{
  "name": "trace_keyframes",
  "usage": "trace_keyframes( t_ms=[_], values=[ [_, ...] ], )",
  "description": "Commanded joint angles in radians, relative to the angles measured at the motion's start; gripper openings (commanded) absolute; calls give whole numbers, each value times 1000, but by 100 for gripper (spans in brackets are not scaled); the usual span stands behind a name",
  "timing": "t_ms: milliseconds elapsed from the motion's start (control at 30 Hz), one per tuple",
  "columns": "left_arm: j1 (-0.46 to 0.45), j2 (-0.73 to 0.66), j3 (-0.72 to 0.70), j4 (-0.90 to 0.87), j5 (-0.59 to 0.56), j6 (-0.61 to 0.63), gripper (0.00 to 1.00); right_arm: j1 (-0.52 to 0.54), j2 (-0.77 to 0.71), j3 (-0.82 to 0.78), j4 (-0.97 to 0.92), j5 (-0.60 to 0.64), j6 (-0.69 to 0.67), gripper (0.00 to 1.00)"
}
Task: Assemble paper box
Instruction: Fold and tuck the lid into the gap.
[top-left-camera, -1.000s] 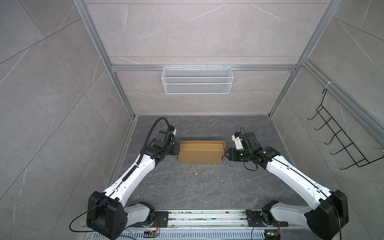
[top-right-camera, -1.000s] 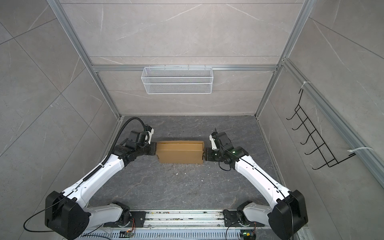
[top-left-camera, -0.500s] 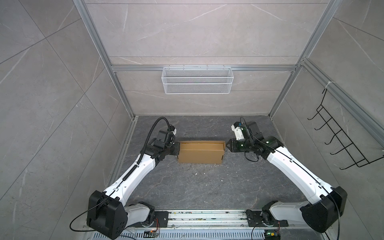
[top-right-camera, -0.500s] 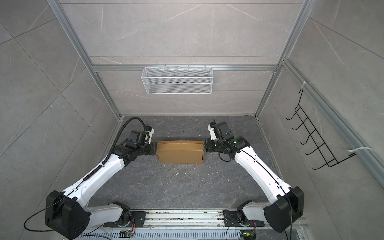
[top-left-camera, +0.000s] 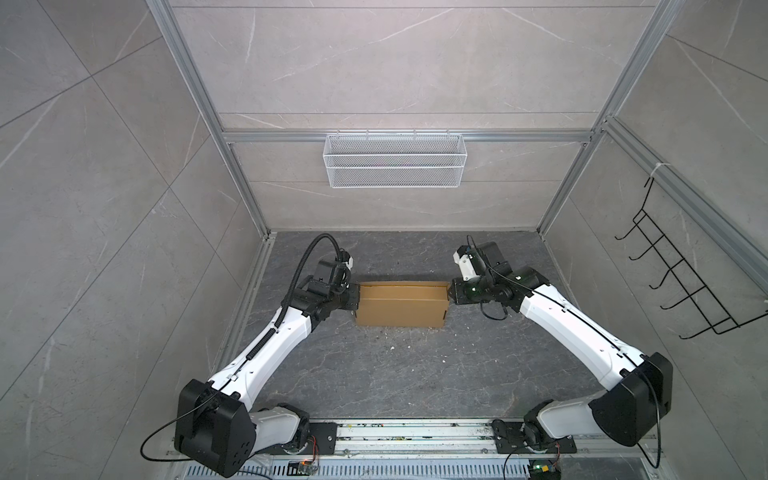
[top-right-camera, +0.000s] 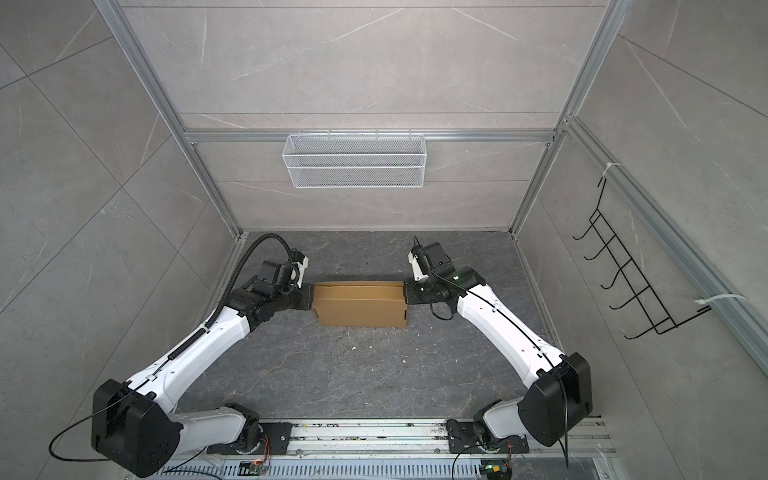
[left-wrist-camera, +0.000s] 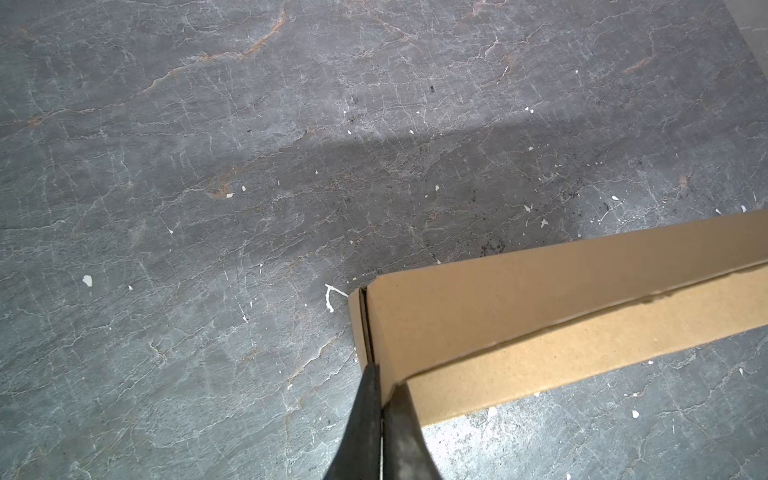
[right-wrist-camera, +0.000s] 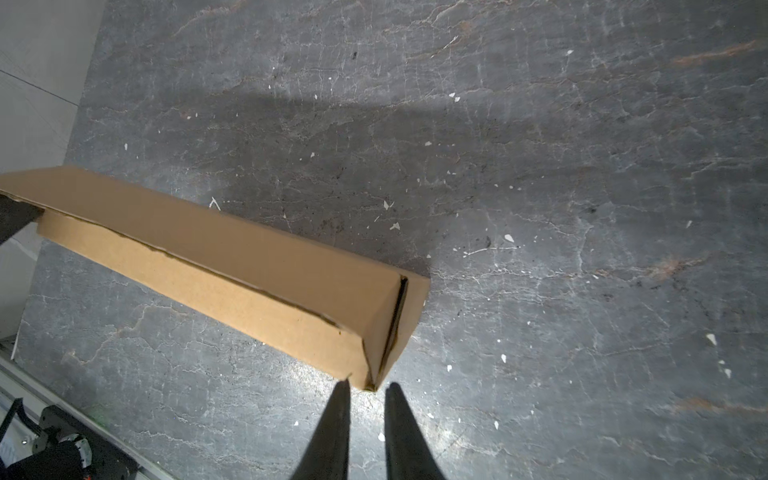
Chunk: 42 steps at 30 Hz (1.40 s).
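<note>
Paper box (top-left-camera: 401, 305) end pinched in closed left gripper (left-wrist-camera: 384, 378); right gripper (right-wrist-camera: 368, 384) slightly parted at opposite corner.

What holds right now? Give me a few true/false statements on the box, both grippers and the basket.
1. The paper box rests on the tabletop, folded up rather than a flat sheet. True.
2. The right gripper is clamped shut. False: its fingers stand apart, with the box's corner at their tips.
3. The left gripper is shut at the box's end. True.
4. The white wire mesh basket sits on the tabletop. False: it hangs from the back-wall rail.
</note>
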Motion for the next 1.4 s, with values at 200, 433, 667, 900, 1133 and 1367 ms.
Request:
trace_keyframes(
  t_ms=[200,433,667,900,1133,1367],
  values=[
    [-8,47,-34,-179,32,20,2,46,35,35,26,132,-17,13],
    [-9,56,-37,-174,35,16,2,78,19,-23,72,184,-19,1],
    [-14,65,-55,-167,28,17,2,109,2,-127,134,215,21,0],
    [-14,58,-82,-153,17,23,1,113,-13,-178,192,193,37,0],
    [-15,55,-104,-153,-8,66,0,70,-29,-87,151,22,27,27],
    [-15,68,-98,-145,1,62,0,-70,-73,-79,92,-309,114,45]
  ],
)
